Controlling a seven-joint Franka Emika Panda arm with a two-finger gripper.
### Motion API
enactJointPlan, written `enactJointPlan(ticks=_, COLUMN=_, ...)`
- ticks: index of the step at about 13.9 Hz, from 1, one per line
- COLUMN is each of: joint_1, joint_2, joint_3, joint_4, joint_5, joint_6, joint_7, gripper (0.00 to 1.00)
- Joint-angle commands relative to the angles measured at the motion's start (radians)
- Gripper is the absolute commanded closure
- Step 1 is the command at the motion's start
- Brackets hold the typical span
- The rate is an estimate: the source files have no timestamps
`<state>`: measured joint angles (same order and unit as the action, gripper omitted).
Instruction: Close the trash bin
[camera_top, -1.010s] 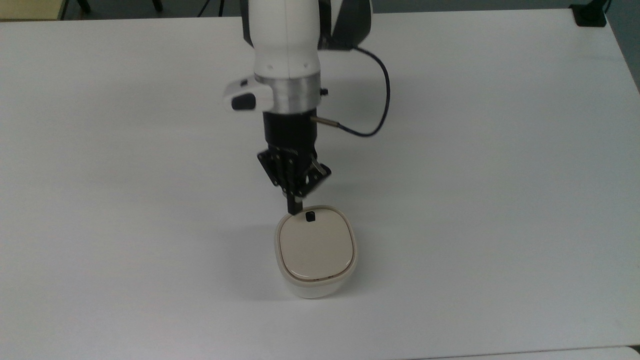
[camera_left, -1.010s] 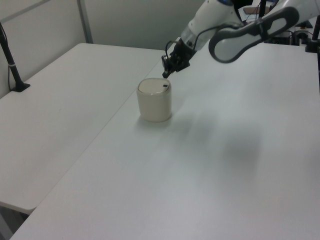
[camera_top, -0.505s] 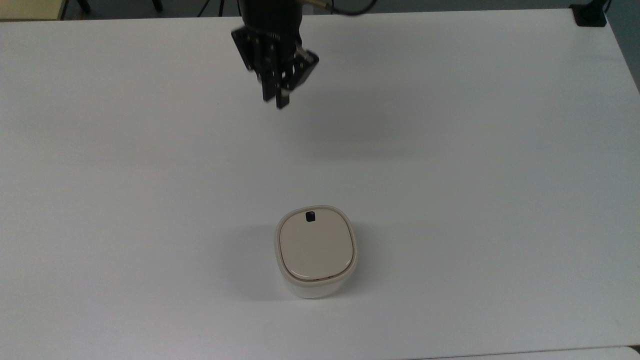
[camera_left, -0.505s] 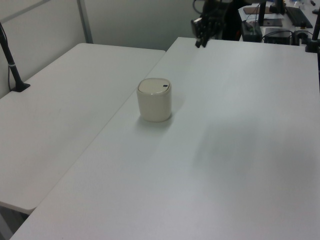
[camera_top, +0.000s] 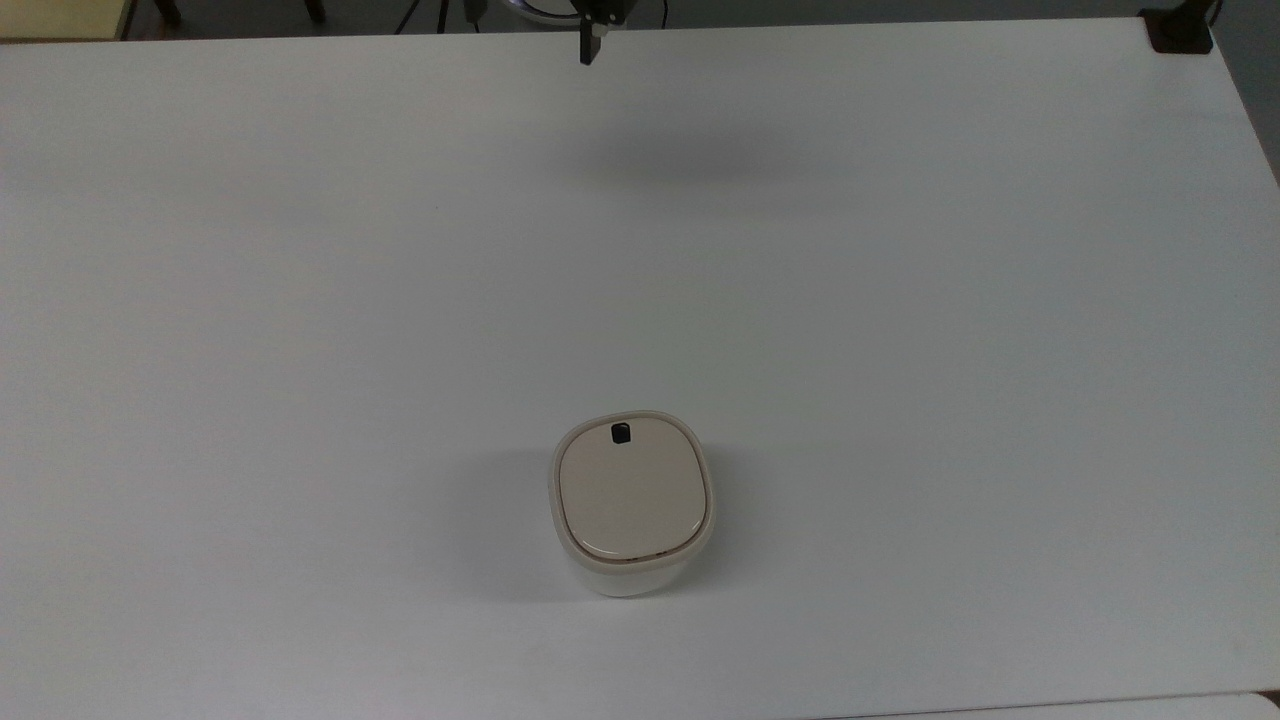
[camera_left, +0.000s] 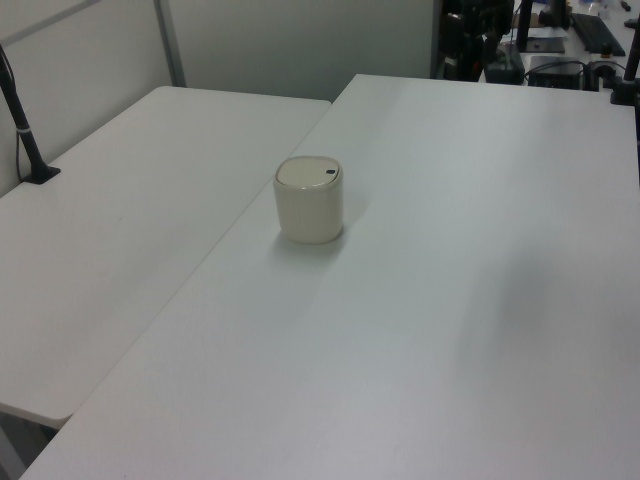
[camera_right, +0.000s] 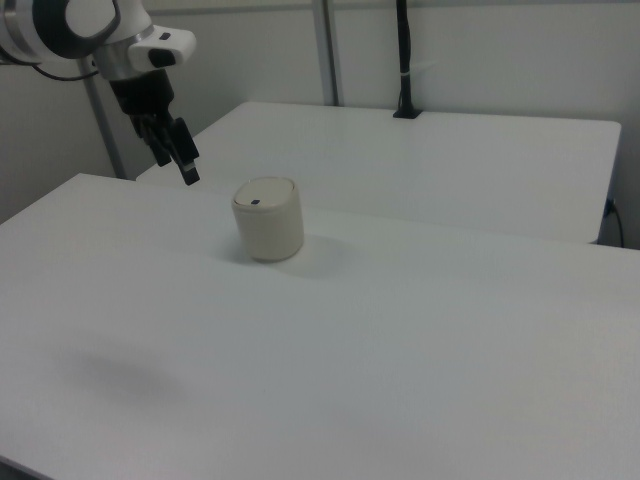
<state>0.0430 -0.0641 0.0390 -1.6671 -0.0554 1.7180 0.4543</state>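
In the right view the gripper (camera_right: 188, 176) hangs in the air up and to the left of the trash bin (camera_right: 268, 219), well apart from it; its fingers are wide open. The bin stands upright on the white table (camera_top: 900, 300), and its beige lid (camera_top: 632, 497) lies flat inside the rim, black tab (camera_top: 620, 433) on top. The closing step appears finished; nothing further seems required beyond keeping clear.

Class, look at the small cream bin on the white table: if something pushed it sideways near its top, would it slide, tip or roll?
The trash bin stands upright on a flat base, so rolling seems unlikely. It looks like hollow plastic, probably light, so it may slide on the smooth table. A high push might tip it.
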Motion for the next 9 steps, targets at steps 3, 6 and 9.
enactJointPlan(ticks=3, joint_1=-0.050, joint_2=-0.014, joint_3=-0.001, joint_4=-0.028, joint_5=0.025, joint_6=-0.005, joint_7=-0.372, gripper=0.00)
enactJointPlan(ticks=6, joint_1=-0.077, joint_2=0.007, joint_3=-0.002, joint_4=-0.011, joint_5=0.025, joint_6=0.002, joint_7=-0.523, gripper=0.00)
enactJointPlan(ticks=9, joint_1=-0.069, joint_2=0.029, joint_3=-0.002, joint_4=0.010, joint_5=0.025, joint_6=-0.006, joint_7=-0.520, gripper=0.00)
